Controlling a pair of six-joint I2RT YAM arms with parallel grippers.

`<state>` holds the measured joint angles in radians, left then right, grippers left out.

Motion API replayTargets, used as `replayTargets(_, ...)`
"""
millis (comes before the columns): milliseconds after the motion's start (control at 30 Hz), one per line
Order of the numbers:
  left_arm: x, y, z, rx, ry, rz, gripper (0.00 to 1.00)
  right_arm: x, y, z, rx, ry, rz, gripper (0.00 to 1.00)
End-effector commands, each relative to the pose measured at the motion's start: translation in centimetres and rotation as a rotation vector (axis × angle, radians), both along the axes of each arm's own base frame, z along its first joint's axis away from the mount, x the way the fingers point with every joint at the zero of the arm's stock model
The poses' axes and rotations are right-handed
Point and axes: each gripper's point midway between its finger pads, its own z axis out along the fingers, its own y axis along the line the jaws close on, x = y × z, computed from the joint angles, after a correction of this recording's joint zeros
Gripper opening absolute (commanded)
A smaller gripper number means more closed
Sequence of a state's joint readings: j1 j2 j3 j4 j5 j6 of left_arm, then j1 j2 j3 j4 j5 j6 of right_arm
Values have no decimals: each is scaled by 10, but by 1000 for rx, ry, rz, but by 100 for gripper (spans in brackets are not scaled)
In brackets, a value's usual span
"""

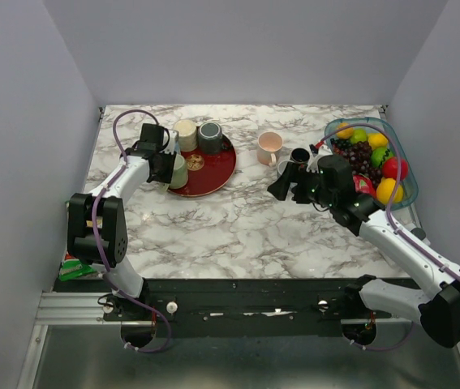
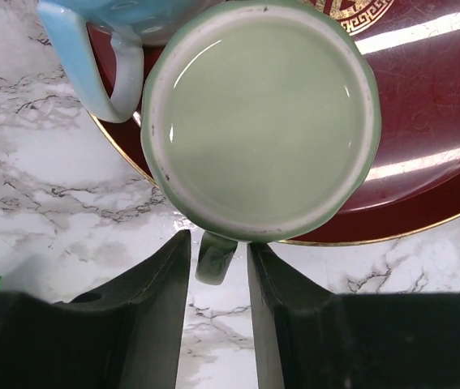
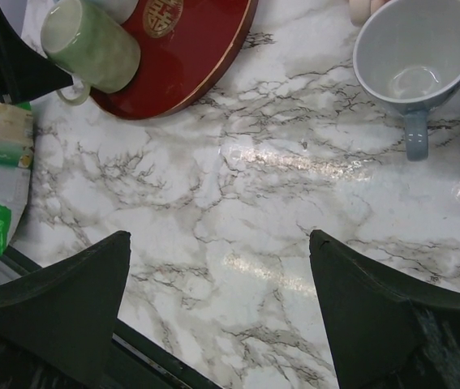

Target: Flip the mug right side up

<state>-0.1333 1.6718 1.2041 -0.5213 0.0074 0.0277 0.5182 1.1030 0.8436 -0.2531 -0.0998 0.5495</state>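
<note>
1. the left tool [image 2: 218, 241] is hanging directly over the green mug [image 2: 260, 121], which is sitting mouth-down, its pale base facing the wrist camera and filling the upper centre of that frame.
2. the mug is resting on the rim of the red tray [image 2: 440, 121], partly out over the marble table [image 2: 43, 186]. in the overhead view it is showing at the tray's left edge, left of centre.
3. the mug's handle [image 2: 213, 259] is jutting off the tray toward the bottom of the wrist frame and lying between the tool's two fingers [image 2: 152, 308].
4. the tool is standing roughly half open around that handle, with a thin strip of table showing on either side, so it appears to be bracketing the handle rather than pinching it.
5. the mug's long axis is running straight along the tool's line of sight, base nearest. righting it is likely calling for a firm grip on the handle and a half-turn.
6. the right tool [image 3: 220, 243] is gaping wide and carrying nothing, hovering right of centre in the overhead view, well apart from the green mug. the left arm is plainly the nearer one.
</note>
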Motion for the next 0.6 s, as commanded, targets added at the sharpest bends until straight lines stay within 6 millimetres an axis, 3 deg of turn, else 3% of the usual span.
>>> replayTargets(0, 14, -4, 13, -8, -50, 16, 40, -4, 3, 1, 21, -7, 18, 96)
replayTargets(67, 14, -4, 12, -11, -44, 15, 35, -4, 3, 2, 24, -8, 19, 96)
replayTargets(167, 16, -6, 11, -13, -41, 14, 13, -5, 4, 2, 24, -9, 22, 95)
replayTargets(200, 16, -6, 10, -12, -40, 14, 1, -5, 3, 2, 25, -10, 22, 95)
replayTargets(400, 18, -10, 23, -34, -64, 31, 0, -8, 4, 1, 28, -5, 31, 95)
replayTargets(567, 13, -35, 54, -133, -117, 19, 0, -12, 4, 10, 48, -28, 39, 100)
